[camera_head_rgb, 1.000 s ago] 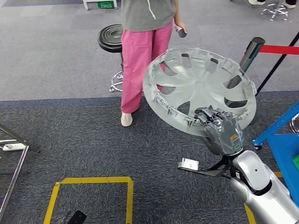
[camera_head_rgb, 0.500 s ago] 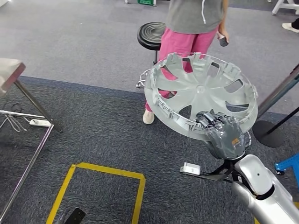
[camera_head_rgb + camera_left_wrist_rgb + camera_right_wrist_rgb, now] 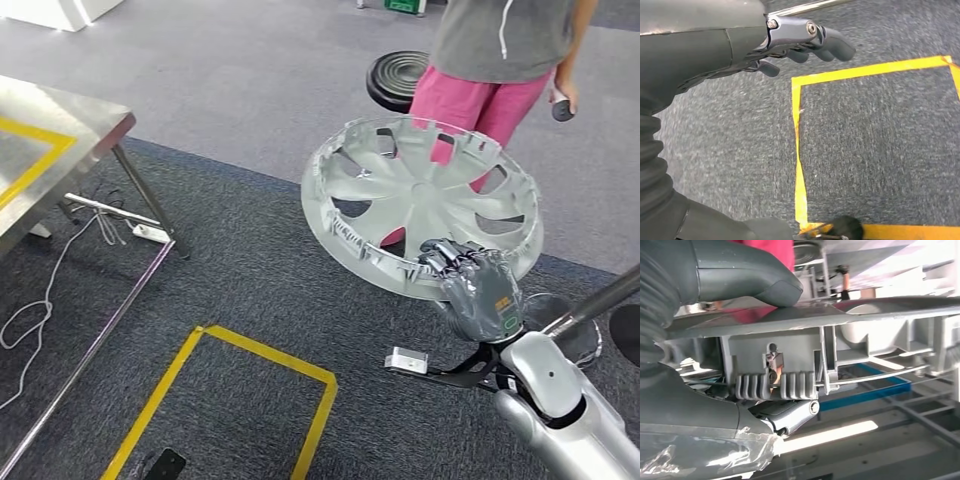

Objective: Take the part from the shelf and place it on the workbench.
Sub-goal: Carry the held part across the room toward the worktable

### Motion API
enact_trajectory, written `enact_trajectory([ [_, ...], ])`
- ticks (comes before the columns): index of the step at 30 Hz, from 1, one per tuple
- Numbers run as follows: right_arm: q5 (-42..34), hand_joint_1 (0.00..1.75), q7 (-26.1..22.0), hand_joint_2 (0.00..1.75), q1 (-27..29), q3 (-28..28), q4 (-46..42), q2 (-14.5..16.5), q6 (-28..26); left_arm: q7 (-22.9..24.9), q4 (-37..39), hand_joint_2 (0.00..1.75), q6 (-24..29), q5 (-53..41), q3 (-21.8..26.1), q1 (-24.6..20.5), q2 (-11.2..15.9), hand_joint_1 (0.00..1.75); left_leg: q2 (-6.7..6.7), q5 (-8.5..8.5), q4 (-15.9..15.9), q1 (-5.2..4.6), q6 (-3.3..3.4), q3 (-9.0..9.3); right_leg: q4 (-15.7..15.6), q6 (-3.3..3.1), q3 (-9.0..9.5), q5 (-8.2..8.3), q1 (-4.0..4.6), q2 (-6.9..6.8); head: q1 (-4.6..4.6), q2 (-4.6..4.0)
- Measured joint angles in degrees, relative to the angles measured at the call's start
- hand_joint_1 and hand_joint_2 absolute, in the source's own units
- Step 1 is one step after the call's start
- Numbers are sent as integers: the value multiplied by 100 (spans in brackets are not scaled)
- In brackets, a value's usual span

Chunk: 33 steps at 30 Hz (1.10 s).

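Grey carpet (image 3: pixel 249 270) with a yellow taped square (image 3: pixel 226 400) lay underfoot, the steel desk (image 3: pixel 68 130) stood off to the left, and a person in pink trousers (image 3: pixel 483 100) stood beyond with a black stool (image 3: pixel 396 78) alongside. Right hand (image 3: pixel 475 285) gripped the near rim of the silver wheel cover (image 3: pixel 419 200), carried roughly flat in the air and well apart from the desk; left hand (image 3: pixel 806 42) hung over the carpet, holding nothing, fingers loosely extended. Pickup looked done; the carry to the desk and the set-down remained.
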Motion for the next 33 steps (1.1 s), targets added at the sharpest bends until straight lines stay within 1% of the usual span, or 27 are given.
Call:
enact_trajectory([
  [1,2,175,4,175,10,-8,-1,-1,0,0,3,175,-1,1,-5,-7,-1,0,42,-99,294,2,-5,-124,0,-9,1,-5,10,-99,1,0],
  [2,4,175,8,175,16,-14,-1,-1,0,0,5,175,-1,1,-11,-7,-3,0,56,-94,394,2,-6,-152,0,-13,3,-8,16,-190,0,0],
  [3,4,175,13,175,20,-20,-1,-1,0,0,8,175,-2,2,-15,-2,-3,0,70,13,263,1,-3,-61,1,-13,7,-11,20,-273,0,0],
  [4,4,175,18,175,22,-25,-3,-1,0,0,10,175,-2,2,-19,0,-1,0,122,186,-71,-5,9,138,1,-9,14,-15,22,-350,0,0],
  [6,5,175,22,175,28,-39,-17,-1,-2,0,13,175,-2,2,-26,-11,2,0,382,457,-859,-45,53,592,9,21,31,-35,45,-480,-4,0],
  [7,8,175,22,175,29,-46,-26,-4,-4,-1,13,175,-2,3,-31,-24,3,0,479,513,-1108,-67,82,724,13,44,39,-45,63,-540,-2,0],
  [8,13,175,23,175,30,-53,-33,-7,-6,-2,15,175,-2,7,-37,-35,4,0,520,519,-1219,-86,109,773,15,68,49,-54,79,-602,-2,0],
  [10,22,175,26,175,32,-63,-44,-12,-8,-4,23,175,-2,22,-48,-36,4,0,384,535,-1250,-83,165,762,3,122,72,-74,84,-712,1,0],
  [11,24,175,29,175,35,-66,-52,-13,-8,-4,28,175,-2,32,-53,-30,4,0,314,547,-1261,-67,192,765,39,155,66,-115,73,-656,3,0],
  [12,26,175,34,175,41,-69,-63,-17,-7,-4,34,175,-2,40,-58,-30,3,0,245,561,-1273,-45,221,770,170,188,17,-209,60,-522,12,0],
  [14,36,175,48,175,60,-77,-79,-29,-4,-4,42,175,-3,51,-69,-52,3,0,111,579,-1282,-11,260,772,794,236,-258,-538,37,-161,39,0],
  [15,42,175,54,175,73,-80,-81,-35,-1,-1,47,175,-4,54,-76,-65,4,0,42,583,-1281,-6,270,770,1196,247,-445,-712,32,-61,49,0],
  [16,47,175,57,175,87,-81,-81,-37,3,5,51,175,-4,55,-85,-72,5,0,-33,586,-1280,-4,273,769,1525,255,-614,-819,30,-22,55,0],
  [17,49,175,60,175,101,-82,-81,-38,9,13,55,175,-4,55,-97,-73,6,0,-109,587,-1278,-2,271,770,1686,259,-712,-832,26,-9,58,0],
  [18,50,175,62,175,115,-84,-81,-38,13,20,59,175,-5,56,-111,-71,7,0,-190,589,-1275,5,266,772,1617,260,-701,-731,19,-2,57,0],
  [19,50,175,63,175,126,-85,-82,-38,16,24,62,175,-5,56,-125,-69,7,0,-273,592,-1271,16,256,775,1344,262,-588,-544,5,23,57,0],
  [21,50,175,66,175,138,-88,-84,-38,18,26,66,175,-6,57,-142,-73,13,0,-438,594,-1243,38,206,759,527,298,-207,-182,-55,258,60,0],
  [23,51,175,66,175,142,-93,-87,-39,19,26,67,175,-5,58,-144,-77,29,0,-585,620,-1216,45,132,704,95,300,19,-80,-96,468,57,0],
  [24,52,175,64,175,144,-96,-89,-39,19,26,69,175,-5,59,-148,-72,36,0,-653,646,-1218,50,91,671,75,272,36,-101,-88,473,54,0],
  [25,53,175,62,175,145,-99,-92,-39,19,27,71,175,-5,59,-156,-63,37,0,-719,675,-1231,62,57,647,91,229,34,-91,-77,406,51,0],
  [26,54,175,61,175,144,-100,-95,-39,19,27,74,175,-6,59,-167,-50,35,0,-704,683,-1234,68,26,629,93,185,28,-80,-71,332,52,0],
  [27,53,175,60,175,145,-101,-99,-39,22,27,76,175,-7,59,-178,-42,36,0,-584,647,-1187,58,-1,597,88,139,29,-70,-67,259,39,0],
  [28,51,175,61,175,147,-102,-106,-39,27,32,78,175,-5,59,-186,-43,40,0,-405,549,-1045,42,-22,526,78,95,28,-60,-65,184,27,0],
  [29,49,175,61,175,148,-103,-111,-39,38,43,79,175,-4,59,-191,-50,45,0,-188,383,-769,27,-37,397,69,59,26,-53,-57,104,13,0],
  [30,46,175,61,175,150,-104,-116,-38,52,59,80,175,-3,59,-194,-63,49,0,-33,187,-401,17,-48,226,68,35,19,-52,-41,23,0,0],
  [32,36,175,66,175,144,-103,-117,-37,92,98,80,175,-2,59,-202,-79,52,0,57,-100,293,20,-47,-79,68,13,6,-54,-13,-145,-2,0],
  [33,29,175,68,175,139,-100,-117,-36,112,110,79,175,-2,59,-205,-77,55,0,62,-106,406,17,-37,-114,68,8,4,-55,-2,-222,-2,0],
])
